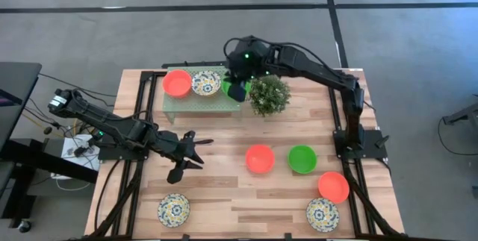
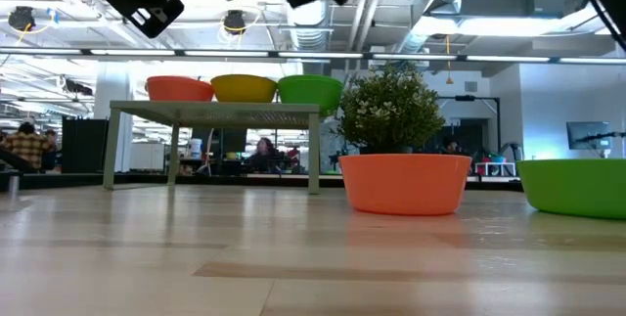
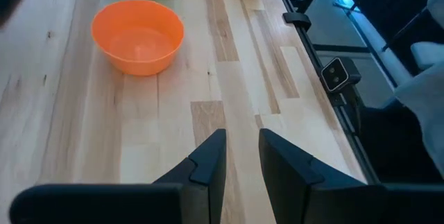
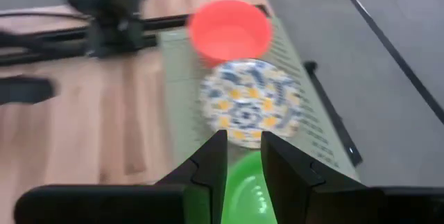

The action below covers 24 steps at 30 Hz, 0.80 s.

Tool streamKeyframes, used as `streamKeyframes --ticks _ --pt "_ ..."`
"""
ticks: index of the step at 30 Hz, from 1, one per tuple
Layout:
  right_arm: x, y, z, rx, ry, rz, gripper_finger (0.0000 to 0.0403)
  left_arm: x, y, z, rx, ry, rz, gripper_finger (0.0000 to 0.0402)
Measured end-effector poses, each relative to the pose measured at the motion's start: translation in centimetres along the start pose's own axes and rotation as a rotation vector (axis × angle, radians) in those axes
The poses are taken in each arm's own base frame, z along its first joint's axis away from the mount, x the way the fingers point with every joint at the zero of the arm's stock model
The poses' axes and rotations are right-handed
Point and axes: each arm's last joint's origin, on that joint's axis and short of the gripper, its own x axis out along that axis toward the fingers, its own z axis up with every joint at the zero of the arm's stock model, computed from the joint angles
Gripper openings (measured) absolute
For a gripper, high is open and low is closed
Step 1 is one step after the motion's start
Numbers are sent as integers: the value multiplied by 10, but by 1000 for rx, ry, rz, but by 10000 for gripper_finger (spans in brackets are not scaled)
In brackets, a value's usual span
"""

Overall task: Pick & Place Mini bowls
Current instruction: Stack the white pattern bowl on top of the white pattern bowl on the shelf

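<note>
A low green rack (image 1: 196, 105) stands at the table's far side and carries three mini bowls in a row: red-orange (image 1: 177, 83), floral (image 1: 205, 83) and green (image 1: 228, 86). In the low view the green bowl (image 2: 311, 89) rests on the rack top. My right gripper (image 1: 237, 90) hovers just above that green bowl (image 4: 243, 182), its fingers a little apart and clear of it. My left gripper (image 1: 187, 157) waits over the table's left middle, fingers slightly apart and holding nothing. A red-orange bowl (image 3: 137, 35) lies ahead of it.
A small bushy plant (image 1: 269, 94) stands just right of the rack, close to my right arm. Loose bowls sit on the table: red-orange (image 1: 260, 158), green (image 1: 302, 159), red-orange (image 1: 333, 186), and floral ones at the near corners (image 1: 323, 214) (image 1: 173, 210).
</note>
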Motion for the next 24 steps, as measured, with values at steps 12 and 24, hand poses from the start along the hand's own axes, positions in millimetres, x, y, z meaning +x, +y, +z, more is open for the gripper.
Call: streamKeyframes --ticks 12,24 --pt "-16 66 2 -119 47 126 83 -1 -5 -6 -111 112 -199 87" --pt "-2 121 -24 -191 180 225 70 -7 -26 -35 -110 391 -251 87"
